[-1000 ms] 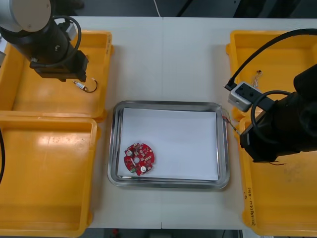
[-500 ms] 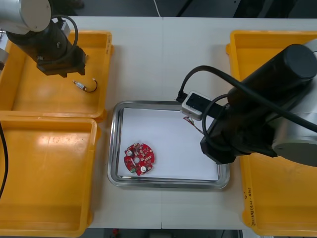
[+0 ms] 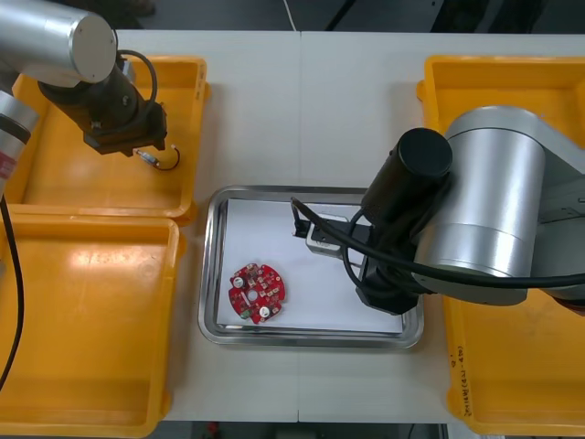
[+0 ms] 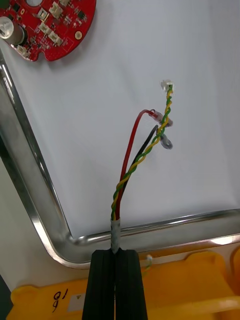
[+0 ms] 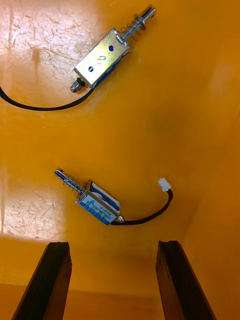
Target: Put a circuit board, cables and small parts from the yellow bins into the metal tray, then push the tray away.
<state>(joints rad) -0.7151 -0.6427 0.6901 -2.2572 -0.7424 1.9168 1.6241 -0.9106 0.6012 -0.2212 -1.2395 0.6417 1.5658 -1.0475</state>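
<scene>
The right arm reaches in from three o'clock, bent low over the metal tray (image 3: 208,274). Its right gripper (image 4: 116,260) is clenched on the taped end of a red, black and yellow-green cable (image 4: 135,165) that stretches over the white lining, and the red circuit board (image 3: 257,293) lies at the tray's seven o'clock. At the table's ten o'clock, the left gripper (image 5: 112,247) points down into the far left yellow bin (image 3: 55,178), released, above a small metal part (image 5: 98,202) with a black lead.

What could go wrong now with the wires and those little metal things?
1. The right end effector is shut on the cable near the metal tray rim; let go here, its taped end might land on the rim, not inside.
2. The open left end effector hangs over a small metal part lying slanted in the yellow bin; closing could pinch its black wire or let it slip.
</scene>
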